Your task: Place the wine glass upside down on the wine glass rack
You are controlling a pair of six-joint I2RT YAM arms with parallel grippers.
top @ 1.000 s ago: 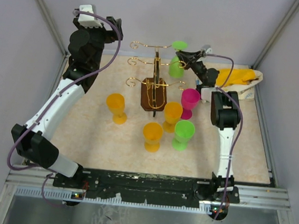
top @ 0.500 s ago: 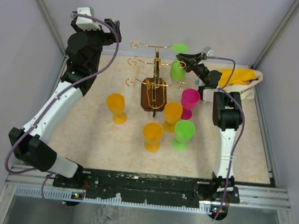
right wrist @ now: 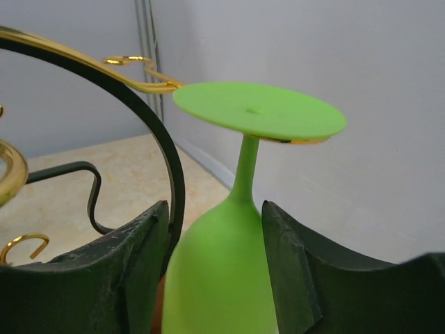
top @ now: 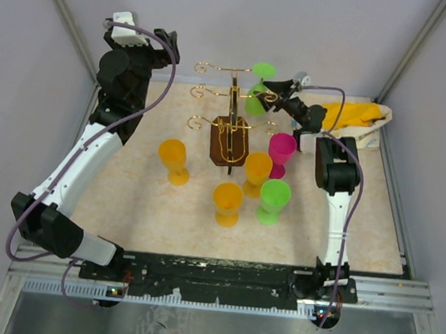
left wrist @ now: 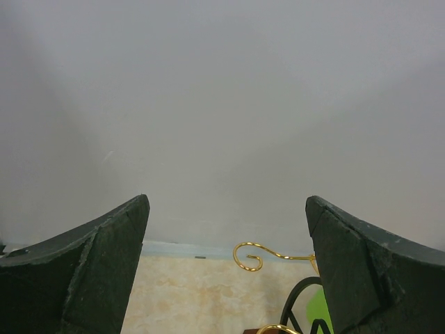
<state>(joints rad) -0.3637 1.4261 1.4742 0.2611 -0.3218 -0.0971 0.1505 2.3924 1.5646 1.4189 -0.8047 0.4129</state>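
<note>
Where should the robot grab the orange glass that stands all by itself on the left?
Probably around its wide bowl, coming in sideways from the left. The orange glass stands upright with nothing close on that side; the rack stands on its right, and its stem is short and low.

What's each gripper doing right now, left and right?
Left gripper: open, empty.
Right gripper: flanking the bowl of the inverted bright green stemmed wine glass at the gold wire wine glass rack; gripping or released cannot be told.
</note>
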